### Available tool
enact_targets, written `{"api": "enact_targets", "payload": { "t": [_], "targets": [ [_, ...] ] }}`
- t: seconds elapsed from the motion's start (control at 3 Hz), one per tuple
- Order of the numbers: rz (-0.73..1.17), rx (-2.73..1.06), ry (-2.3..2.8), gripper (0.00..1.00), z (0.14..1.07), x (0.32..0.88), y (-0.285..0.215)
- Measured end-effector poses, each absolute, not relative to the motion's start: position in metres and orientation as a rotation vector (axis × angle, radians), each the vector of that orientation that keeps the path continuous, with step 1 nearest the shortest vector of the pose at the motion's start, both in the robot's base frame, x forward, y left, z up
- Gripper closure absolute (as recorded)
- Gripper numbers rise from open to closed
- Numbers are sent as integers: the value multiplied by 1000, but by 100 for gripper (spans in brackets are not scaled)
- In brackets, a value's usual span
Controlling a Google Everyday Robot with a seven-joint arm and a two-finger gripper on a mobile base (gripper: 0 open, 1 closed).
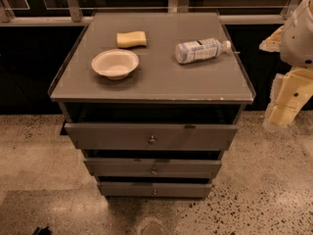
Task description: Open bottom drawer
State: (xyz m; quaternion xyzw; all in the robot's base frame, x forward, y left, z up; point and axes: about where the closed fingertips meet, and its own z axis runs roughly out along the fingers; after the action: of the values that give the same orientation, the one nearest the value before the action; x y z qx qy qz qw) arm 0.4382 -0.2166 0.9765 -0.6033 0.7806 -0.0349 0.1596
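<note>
Grey and flat-fronted, the bottom drawer (154, 190) sits low in the centre of the frame, the shortest of three fronts, directly under the middle drawer (152, 167) and the top drawer (151, 137). Its small round knob (154, 192) shows at the middle of the front. Only a narrow dark gap and no interior shows above it, so I judge it shut and the task not begun: the approach, the grasp on the knob and the pull all remain.

At the right edge of the frame, the cream-coloured tool (285, 104) hangs on the arm beside the worktop's (161, 84) right corner, roughly level with the worktop. It is wide open, and it appears to hold nothing. The bottom drawer lies well apart from it, down and to the left. On the worktop rest a white bowl (115, 63), a yellow sponge (131, 38) and a water bottle (200, 50) lying on its side.
</note>
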Motion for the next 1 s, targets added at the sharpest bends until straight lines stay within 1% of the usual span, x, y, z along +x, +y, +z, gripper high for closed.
{"api": "enact_targets", "payload": {
  "t": [0.67,1.0],
  "targets": [
    [-92,-1676,2232,0,963,436,-219],
    [-10,-1566,2271,0,912,429,-225]
  ]
}}
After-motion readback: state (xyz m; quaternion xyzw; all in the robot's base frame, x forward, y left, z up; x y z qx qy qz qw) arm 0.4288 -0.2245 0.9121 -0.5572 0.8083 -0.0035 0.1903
